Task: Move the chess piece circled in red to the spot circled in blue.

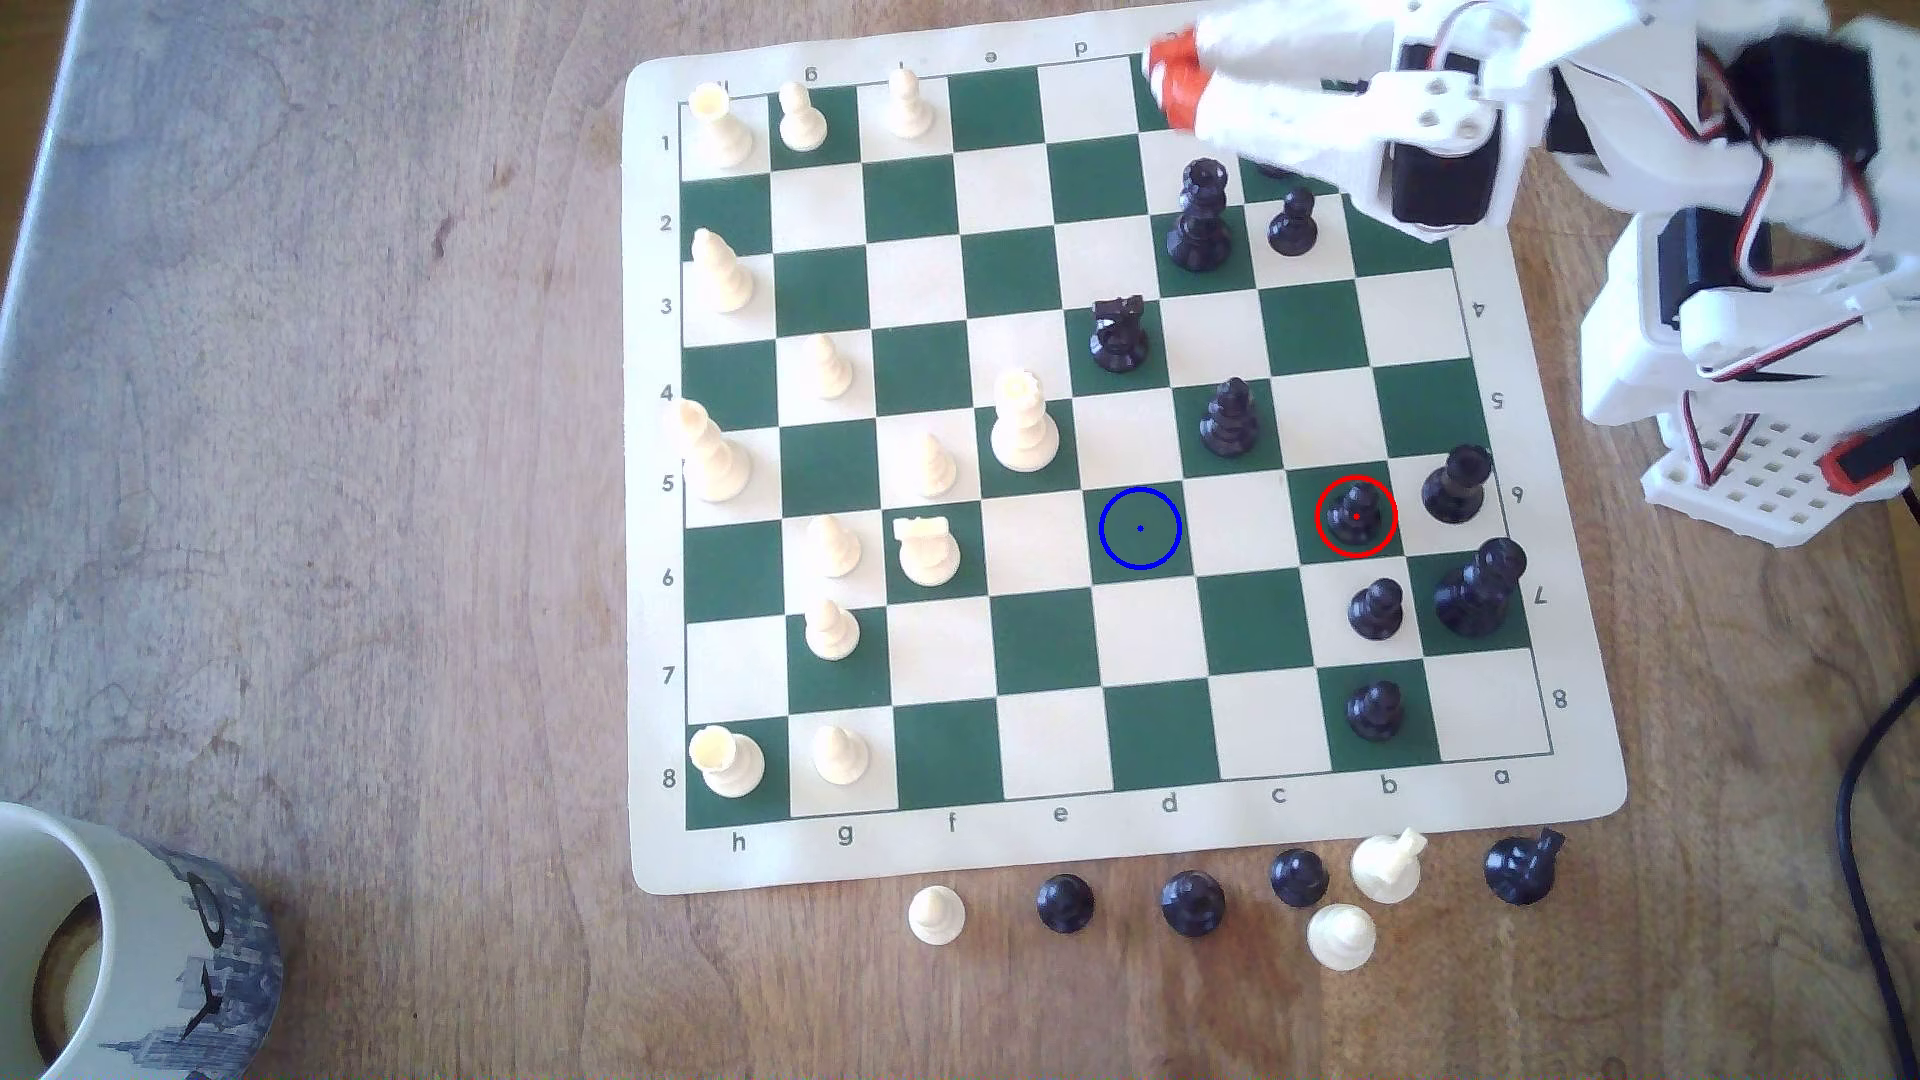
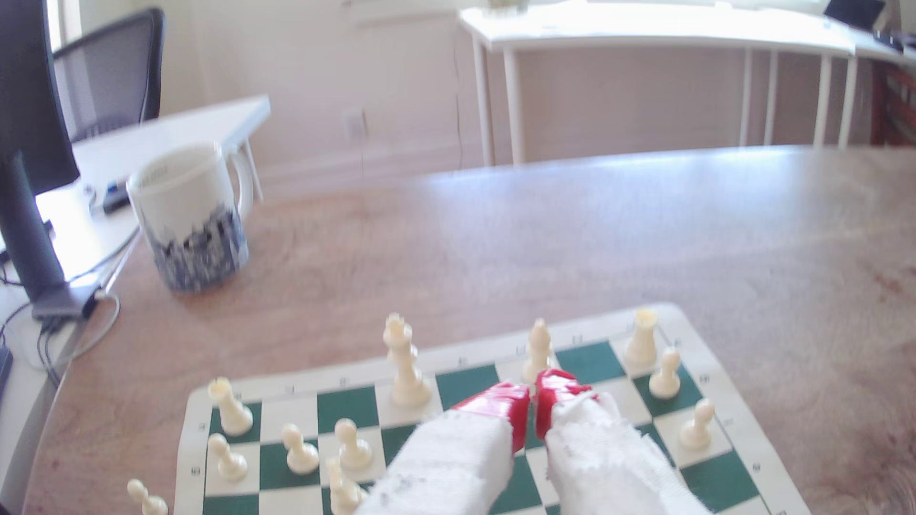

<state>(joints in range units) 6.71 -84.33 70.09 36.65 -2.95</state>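
My gripper point(image 1: 1172, 78) hangs over the far edge of the chessboard point(image 1: 1049, 841) at the exterior view's top right, clenched and empty: in the wrist view the two red fingertips point(image 2: 500, 402) nearly meet with only a sliver between them. The red-ringed black pawn point(image 1: 1356, 516) stands upright on a green square near the exterior view's right side, well apart from my gripper. The blue-ringed green square point(image 1: 1140, 529) lies in the same row, two squares toward the exterior view's left, bare.

Counts, exterior view: nine black pieces on the board that I can make out, one more possibly hidden under my arm. Among them: the ringed pawn, three more pawns, one knight point(image 1: 1119, 334), and a queen point(image 1: 1201, 216). White pieces on board: thirteen, clustered on the exterior view's left half, two rooks among them. Off the board along the near edge: seven captured pieces, four black and three white. One mug point(image 1: 125, 955) sits on the wooden table point(image 1: 312, 415) at the exterior view's bottom left.
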